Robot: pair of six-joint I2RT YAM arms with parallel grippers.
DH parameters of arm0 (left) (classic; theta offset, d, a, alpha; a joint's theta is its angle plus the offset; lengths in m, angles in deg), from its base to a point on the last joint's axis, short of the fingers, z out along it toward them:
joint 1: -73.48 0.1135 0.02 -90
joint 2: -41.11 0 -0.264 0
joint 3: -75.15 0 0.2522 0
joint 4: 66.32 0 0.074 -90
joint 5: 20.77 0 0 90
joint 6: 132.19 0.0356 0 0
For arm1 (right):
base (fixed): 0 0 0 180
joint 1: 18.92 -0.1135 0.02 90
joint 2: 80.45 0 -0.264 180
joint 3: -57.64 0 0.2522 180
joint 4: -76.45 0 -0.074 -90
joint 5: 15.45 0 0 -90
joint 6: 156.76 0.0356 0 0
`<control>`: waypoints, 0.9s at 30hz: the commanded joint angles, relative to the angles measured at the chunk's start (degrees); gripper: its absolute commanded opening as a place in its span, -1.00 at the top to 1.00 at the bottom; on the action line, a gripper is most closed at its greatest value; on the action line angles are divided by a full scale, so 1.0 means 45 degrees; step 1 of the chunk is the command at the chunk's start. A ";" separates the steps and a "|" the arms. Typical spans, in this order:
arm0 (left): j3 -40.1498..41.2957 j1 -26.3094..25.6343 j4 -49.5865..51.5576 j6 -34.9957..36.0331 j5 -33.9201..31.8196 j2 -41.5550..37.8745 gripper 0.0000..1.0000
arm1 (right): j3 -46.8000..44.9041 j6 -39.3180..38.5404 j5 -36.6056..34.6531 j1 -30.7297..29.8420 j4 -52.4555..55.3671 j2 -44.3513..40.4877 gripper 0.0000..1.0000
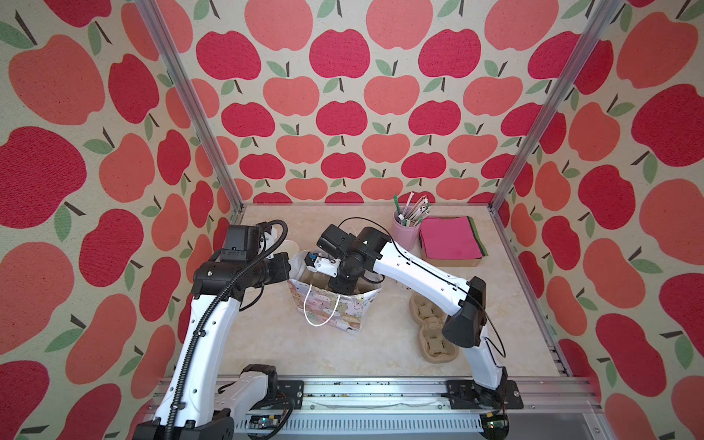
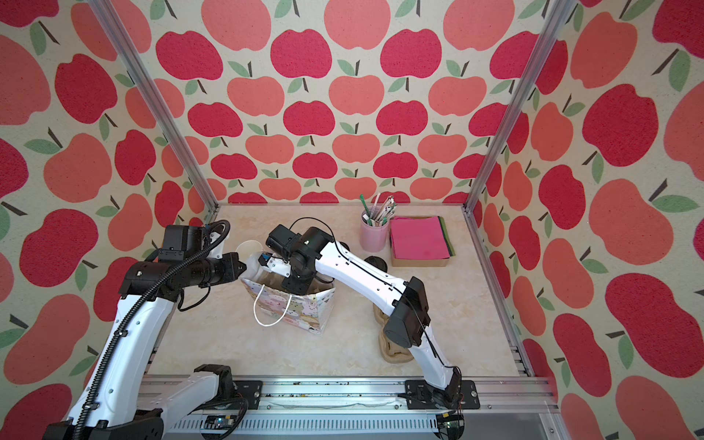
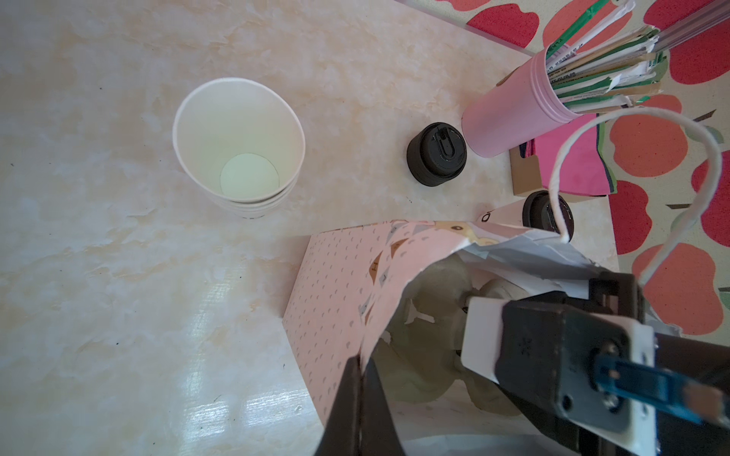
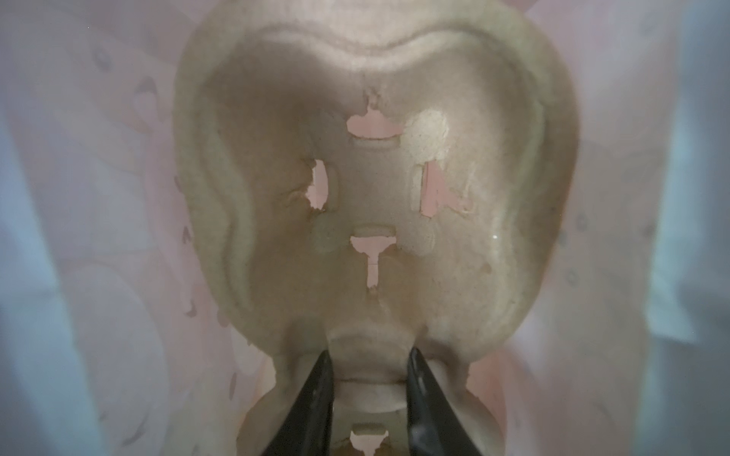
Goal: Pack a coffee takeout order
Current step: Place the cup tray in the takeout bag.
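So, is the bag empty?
Not empty. A brown tray lies inside the bag, seen from the right wrist, with the right gripper holding its middle.

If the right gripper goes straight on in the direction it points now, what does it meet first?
Probably the bottom of the gift bag: the right gripper already holds the pulp cup carrier by its middle ridge, so the carrier moves along with it.

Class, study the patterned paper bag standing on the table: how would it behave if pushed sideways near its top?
Likely floppy: the paper bag has a creased rim where the left pincer pinches it. Probably light, so it may slide or tip rather than resist, though the pulp carrier inside should steady it a little.
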 commanded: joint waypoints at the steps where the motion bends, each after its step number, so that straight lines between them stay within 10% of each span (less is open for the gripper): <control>1: 0.0200 0.0060 -0.0257 0.0176 -0.0061 -0.0151 1.00 | 0.0330 0.0133 -0.0022 -0.0015 0.0917 0.0429 0.37; 27: 0.0563 0.0060 -0.0493 0.0255 -0.0111 -0.0332 1.00 | 0.1246 0.0445 0.0747 0.0011 0.1860 0.3040 0.35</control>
